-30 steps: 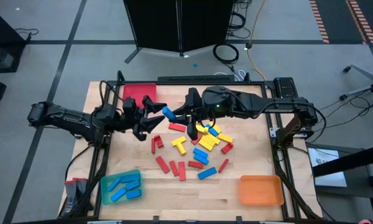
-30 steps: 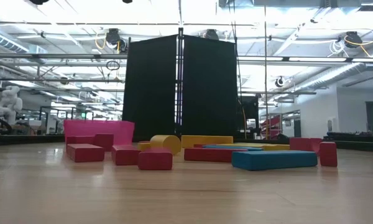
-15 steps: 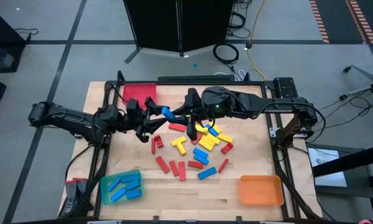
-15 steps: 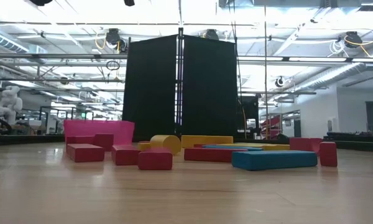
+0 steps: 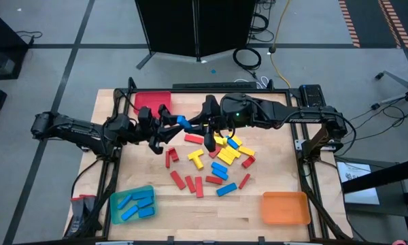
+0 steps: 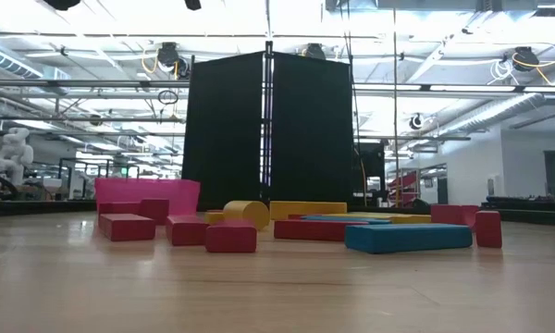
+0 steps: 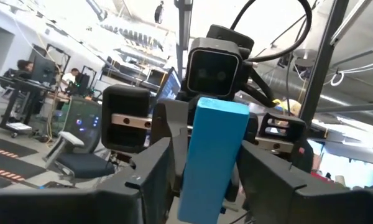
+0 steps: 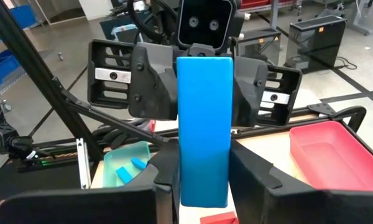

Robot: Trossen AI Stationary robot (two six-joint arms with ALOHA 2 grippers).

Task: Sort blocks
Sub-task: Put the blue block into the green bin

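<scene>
A blue block (image 5: 183, 124) hangs in the air above the table's far middle, between my two grippers. My right gripper (image 5: 194, 126) comes from the right and is shut on it. My left gripper (image 5: 168, 126) comes from the left. Its fingers (image 7: 155, 174) stand on either side of the block's other end (image 7: 214, 149), and a narrow gap shows on one side. Loose red, blue and yellow blocks (image 5: 217, 160) lie flat on the table below and to the right. My right gripper pinches the blue block's two long sides (image 8: 203, 180) between its two fingers, at the end nearest its wrist. The fingers lie about level, pointing toward the table's left, along the block. The block is lifted clear and sticks out toward my left gripper.
A red tray (image 5: 153, 100) stands at the far left. A teal tray (image 5: 119, 212) with blue blocks is at the near left, and an orange tray (image 5: 284, 208) at the near right. In the low view, red blocks (image 6: 231, 236) and a blue one (image 6: 407, 238) lie on the wood.
My left gripper's fingers have drawn in from wide apart to close on either side of the blue block's free end. Neither arm has shifted, and the block has stayed where it was in my right gripper.
</scene>
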